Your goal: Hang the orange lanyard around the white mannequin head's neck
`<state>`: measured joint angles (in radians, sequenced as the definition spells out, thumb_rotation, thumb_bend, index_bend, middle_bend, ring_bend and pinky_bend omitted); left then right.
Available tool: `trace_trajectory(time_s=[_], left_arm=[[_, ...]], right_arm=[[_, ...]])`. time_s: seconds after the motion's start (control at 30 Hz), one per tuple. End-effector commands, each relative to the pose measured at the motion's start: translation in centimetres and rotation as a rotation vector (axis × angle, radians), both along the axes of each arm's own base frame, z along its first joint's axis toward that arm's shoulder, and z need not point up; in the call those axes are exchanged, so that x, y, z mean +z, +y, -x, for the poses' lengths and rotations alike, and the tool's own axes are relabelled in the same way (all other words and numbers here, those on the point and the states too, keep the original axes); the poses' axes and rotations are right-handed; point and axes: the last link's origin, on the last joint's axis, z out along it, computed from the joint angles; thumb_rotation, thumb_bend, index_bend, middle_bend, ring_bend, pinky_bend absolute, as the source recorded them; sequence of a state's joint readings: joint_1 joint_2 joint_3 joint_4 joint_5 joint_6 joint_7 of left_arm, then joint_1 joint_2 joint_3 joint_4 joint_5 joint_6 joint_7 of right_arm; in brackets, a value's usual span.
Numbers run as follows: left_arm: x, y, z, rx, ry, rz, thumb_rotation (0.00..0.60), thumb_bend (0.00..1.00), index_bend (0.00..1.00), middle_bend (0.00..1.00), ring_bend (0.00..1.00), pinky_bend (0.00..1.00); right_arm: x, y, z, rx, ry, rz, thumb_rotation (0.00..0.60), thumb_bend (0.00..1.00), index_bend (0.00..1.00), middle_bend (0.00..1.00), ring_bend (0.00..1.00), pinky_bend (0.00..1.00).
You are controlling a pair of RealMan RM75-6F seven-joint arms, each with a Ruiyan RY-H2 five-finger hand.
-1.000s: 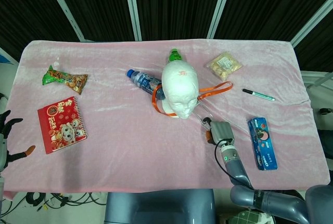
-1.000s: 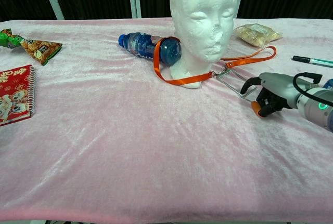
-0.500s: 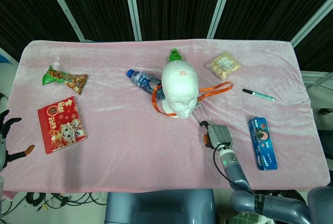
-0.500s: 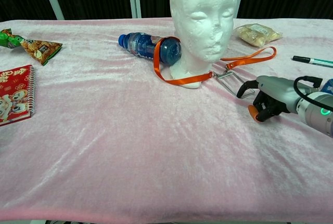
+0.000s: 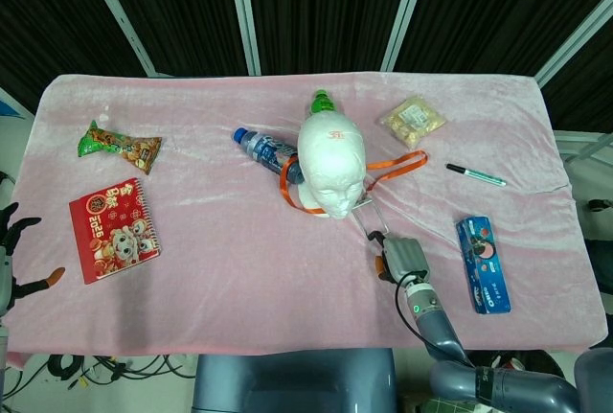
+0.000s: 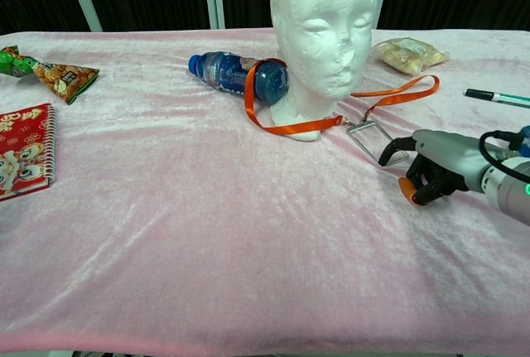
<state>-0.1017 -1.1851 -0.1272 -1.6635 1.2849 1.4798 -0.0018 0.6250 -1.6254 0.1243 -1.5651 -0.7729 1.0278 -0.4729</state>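
Observation:
The white mannequin head [image 5: 330,162] [image 6: 323,30] stands upright mid-table. The orange lanyard [image 5: 397,163] [image 6: 286,127] loops around its neck base, and one strap trails right across the cloth. The lanyard's clear badge holder [image 5: 369,216] [image 6: 373,137] lies flat in front of the head. My right hand [image 5: 402,258] [image 6: 431,166] sits just right of the holder, low over the cloth. Its fingers are bent, the thumb is apart from them and nothing is between them. The thumb tip is close to the holder's near corner. My left hand [image 5: 11,250] hangs off the table's left edge with its fingers spread, holding nothing.
A blue water bottle [image 5: 263,148] [image 6: 236,74] lies against the mannequin's left side, with a green-capped bottle [image 5: 322,102] behind it. A snack bag [image 5: 413,118], a pen [image 5: 476,175] and a blue Oreo box [image 5: 483,263] lie on the right. A red notebook [image 5: 113,229] and a chip packet [image 5: 118,145] lie on the left.
My right hand has drawn back toward the table's front edge, away from the mannequin. The badge holder stayed on the cloth, shifting slightly. The left hand has not moved.

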Motion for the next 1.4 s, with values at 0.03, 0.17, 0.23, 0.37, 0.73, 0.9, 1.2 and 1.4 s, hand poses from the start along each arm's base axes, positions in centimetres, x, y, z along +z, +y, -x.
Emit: trace_trajectory(time_s=[0.03, 0.17, 0.23, 0.37, 0.73, 0.9, 1.2, 1.4], left_arm=[[0.0, 0.0, 0.0, 0.000, -0.001, 0.000, 0.600, 0.09, 0.23, 0.05, 0.00, 0.00], [0.1, 0.0, 0.0, -0.001, -0.001, -0.005, 0.600, 0.09, 0.23, 0.05, 0.00, 0.00], [0.1, 0.0, 0.0, 0.000, -0.001, -0.007, 0.600, 0.09, 0.23, 0.05, 0.00, 0.00], [0.1, 0.0, 0.0, 0.001, -0.002, -0.006, 0.600, 0.09, 0.23, 0.05, 0.00, 0.00], [0.0, 0.0, 0.0, 0.001, -0.002, -0.004, 0.600, 0.09, 0.23, 0.05, 0.00, 0.00], [0.0, 0.0, 0.0, 0.000, -0.002, -0.008, 0.600, 0.09, 0.23, 0.05, 0.00, 0.00], [0.0, 0.1, 0.0, 0.002, -0.002, -0.010, 0.600, 0.09, 0.23, 0.05, 0.00, 0.00], [0.0, 0.1, 0.0, 0.002, -0.002, -0.010, 0.600, 0.09, 0.23, 0.05, 0.00, 0.00]], right_arm=[[0.0, 0.2, -0.1, -0.001, -0.010, -0.003, 0.600, 0.58, 0.28, 0.81, 0.83, 0.88], [-0.1, 0.4, -0.3, 0.003, -0.022, -0.008, 0.600, 0.58, 0.28, 0.81, 0.83, 0.88], [-0.1, 0.6, -0.3, 0.007, -0.022, -0.010, 0.600, 0.58, 0.28, 0.81, 0.83, 0.88], [-0.4, 0.7, -0.2, 0.005, -0.017, -0.017, 0.600, 0.58, 0.28, 0.81, 0.83, 0.88], [-0.6, 1.8, -0.7, 0.022, -0.037, -0.037, 0.600, 0.58, 0.28, 0.81, 0.83, 0.88], [-0.6, 2.3, -0.9, 0.025, -0.043, -0.047, 0.600, 0.58, 0.28, 0.81, 0.83, 0.88], [-0.6, 3.3, -1.4, 0.038, -0.059, -0.074, 0.600, 0.58, 0.28, 0.81, 0.83, 0.88], [-0.5, 3.9, -1.8, 0.051, -0.067, -0.087, 0.600, 0.58, 0.28, 0.81, 0.83, 0.88]])
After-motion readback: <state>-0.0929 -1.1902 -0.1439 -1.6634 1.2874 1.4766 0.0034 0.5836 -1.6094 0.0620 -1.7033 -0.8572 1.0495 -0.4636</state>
